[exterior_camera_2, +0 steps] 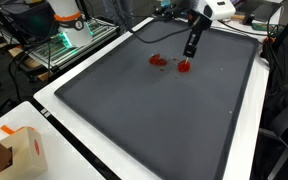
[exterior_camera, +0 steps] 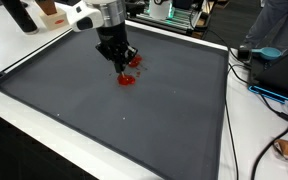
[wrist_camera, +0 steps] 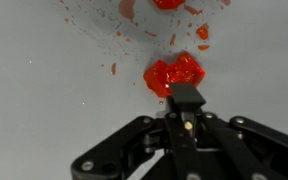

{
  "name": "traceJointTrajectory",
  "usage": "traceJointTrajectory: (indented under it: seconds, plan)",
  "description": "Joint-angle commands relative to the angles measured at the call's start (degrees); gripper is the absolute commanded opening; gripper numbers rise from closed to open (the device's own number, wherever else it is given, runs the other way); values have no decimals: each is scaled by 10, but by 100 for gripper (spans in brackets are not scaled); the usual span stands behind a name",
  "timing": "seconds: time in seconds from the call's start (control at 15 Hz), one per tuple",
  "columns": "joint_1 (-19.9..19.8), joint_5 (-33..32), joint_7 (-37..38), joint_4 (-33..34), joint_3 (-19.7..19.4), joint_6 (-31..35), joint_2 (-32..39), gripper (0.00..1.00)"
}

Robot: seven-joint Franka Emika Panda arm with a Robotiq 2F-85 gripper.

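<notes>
The black two-fingered end effector [exterior_camera: 123,66] hangs low over a wide dark grey mat [exterior_camera: 134,130] that covers most of the white counter [exterior_camera: 19,50]. In both exterior views it sits toward the upper part of the frame, pointing straight down at the mat [exterior_camera_2: 154,120].

From the wrist view, the fingers [wrist_camera: 185,99] stand together as one black block in the lower middle of the frame. Their tip is a little above a glossy red lump of soft, wet-looking stuff [wrist_camera: 174,73]. Something thin is pinched between them.

The red lump [exterior_camera: 127,80] lies on the mat directly under the end effector [exterior_camera_2: 188,55], just below centre-top in an exterior view. A second red smear [exterior_camera_2: 158,60] lies near it, a little apart to the left in the frame. In the wrist view, small red flecks [wrist_camera: 202,32] are scattered above the lump, and another red patch [wrist_camera: 167,3] is cut off by the top edge.

A pale cream box [exterior_camera_2: 19,150] sits at the lower left of the frame, well away from the mess.
</notes>
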Motion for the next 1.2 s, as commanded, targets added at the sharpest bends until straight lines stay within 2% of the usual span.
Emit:
traceJointTrajectory:
  seconds: [0.0,1.13]
  plan:
    - [-7,2,-11,3,3,8,12,3]
    - [-5,1,-4,-9,4,-40,-47,3]
